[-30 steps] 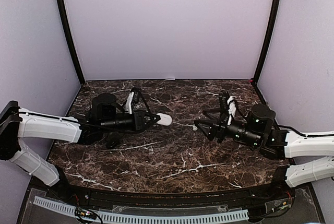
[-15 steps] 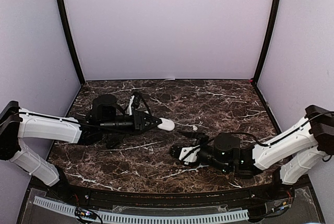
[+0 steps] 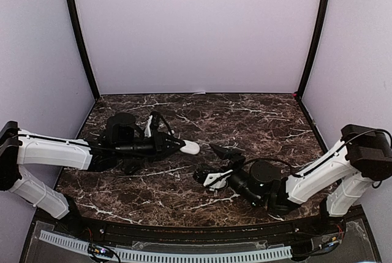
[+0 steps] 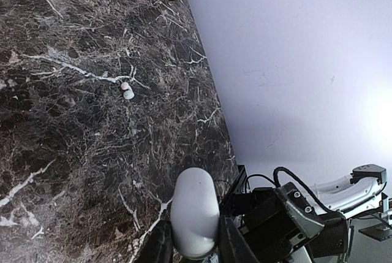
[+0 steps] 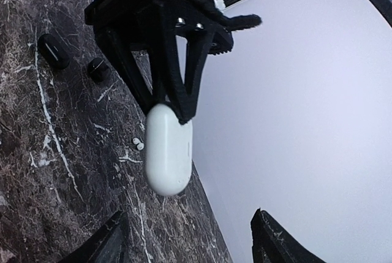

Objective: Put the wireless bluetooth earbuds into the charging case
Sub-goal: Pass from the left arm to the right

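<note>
**Preparatory step.** No earbud is yet seated. The white case (image 3: 191, 148), apparently still lidded, is pinched at one end by the left claw (image 4: 191, 247), whose jaws are clamped tight on it. The right claw (image 3: 214, 163) is spread wide and empty, facing the case. Two white earbuds (image 4: 127, 91) lie on the desk (image 3: 159, 189) beyond. Next, the lid probably has to be opened.
</note>
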You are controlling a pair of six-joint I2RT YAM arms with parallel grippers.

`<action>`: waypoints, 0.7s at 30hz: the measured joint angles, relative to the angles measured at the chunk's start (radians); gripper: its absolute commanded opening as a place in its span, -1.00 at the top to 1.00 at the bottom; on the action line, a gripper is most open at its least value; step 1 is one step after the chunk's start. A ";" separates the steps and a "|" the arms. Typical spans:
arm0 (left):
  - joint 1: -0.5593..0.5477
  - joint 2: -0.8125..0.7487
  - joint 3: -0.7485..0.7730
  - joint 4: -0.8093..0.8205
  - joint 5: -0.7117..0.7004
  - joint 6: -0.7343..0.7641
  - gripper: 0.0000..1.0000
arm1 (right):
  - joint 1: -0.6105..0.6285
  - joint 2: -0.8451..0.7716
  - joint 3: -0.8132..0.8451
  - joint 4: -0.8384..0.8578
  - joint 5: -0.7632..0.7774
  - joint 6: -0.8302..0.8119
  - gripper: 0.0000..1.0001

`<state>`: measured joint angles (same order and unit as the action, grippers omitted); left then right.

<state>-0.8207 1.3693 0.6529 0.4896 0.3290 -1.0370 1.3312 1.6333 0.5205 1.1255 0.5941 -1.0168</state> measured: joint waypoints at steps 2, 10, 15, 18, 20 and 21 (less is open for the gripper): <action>0.000 -0.010 -0.008 -0.002 -0.010 -0.017 0.81 | -0.009 -0.051 -0.032 -0.005 -0.015 0.017 -0.36; 0.000 -0.016 -0.027 -0.013 -0.015 -0.137 0.81 | -0.071 -0.179 -0.107 -0.020 -0.126 0.075 -0.36; -0.002 -0.016 -0.035 -0.017 -0.015 -0.249 0.81 | -0.103 -0.188 -0.110 -0.053 -0.223 0.088 -0.35; -0.005 -0.016 -0.035 -0.026 -0.019 -0.298 0.81 | -0.109 -0.177 -0.103 -0.076 -0.266 0.087 -0.34; -0.008 -0.016 -0.035 -0.036 -0.025 -0.330 0.81 | -0.114 -0.155 -0.085 -0.091 -0.294 0.087 -0.33; -0.009 -0.016 -0.035 -0.040 -0.029 -0.341 0.81 | -0.117 -0.143 -0.071 -0.101 -0.307 0.087 -0.32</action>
<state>-0.8295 1.3533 0.6178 0.4500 0.3000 -1.3777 1.2137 1.4906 0.4500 1.0241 0.2867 -0.9295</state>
